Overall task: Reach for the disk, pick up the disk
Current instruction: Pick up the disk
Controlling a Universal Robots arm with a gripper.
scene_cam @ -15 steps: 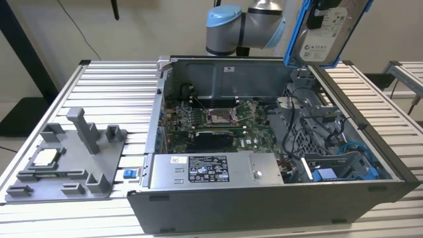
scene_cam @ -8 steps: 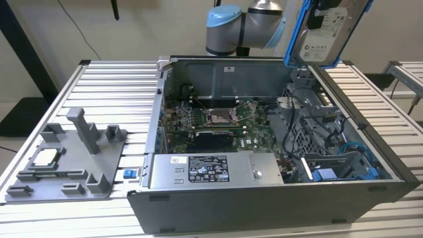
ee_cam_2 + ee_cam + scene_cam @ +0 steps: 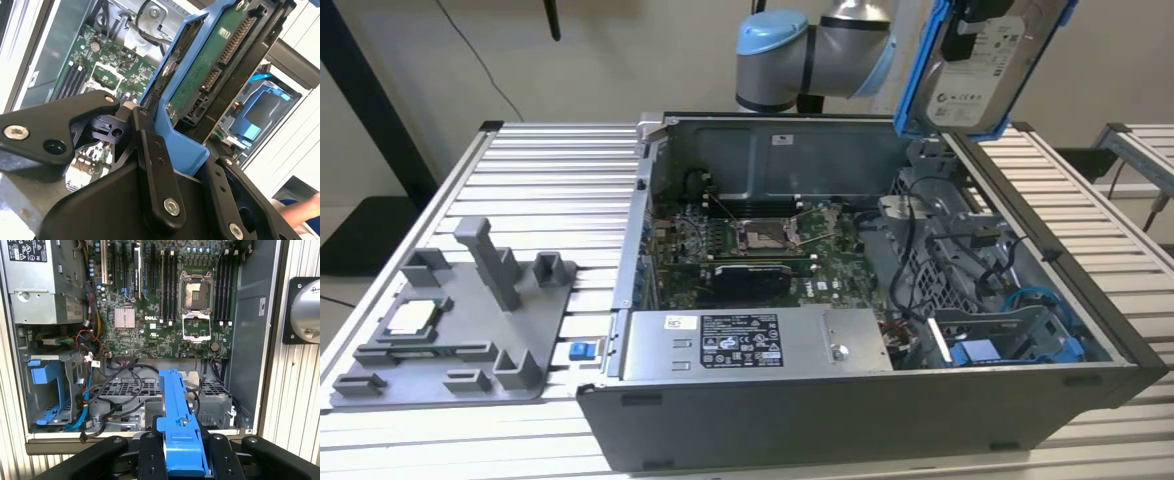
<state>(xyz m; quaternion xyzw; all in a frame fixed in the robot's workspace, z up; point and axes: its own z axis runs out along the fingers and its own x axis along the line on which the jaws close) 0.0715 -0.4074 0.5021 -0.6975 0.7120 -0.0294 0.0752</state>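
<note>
Black gripper (image 3: 182, 460) fingers (image 3: 148, 456) sit nearest us, clamped on the blue bracket of the disk (image 3: 176, 410); we see it held edge-on, long axis running out from the fingers, well above the open computer case (image 3: 1067, 330).

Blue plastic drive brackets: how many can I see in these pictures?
2. One frames the disk held up in the pincer; one sits empty in the case's drive bay. Others may be hidden.

We see disk (image 3: 983, 70) cut off by exterior view's top edge above computer case (image 3: 854, 400); black gripper (image 3: 182, 460) fingertip visible in front of its face.
</note>
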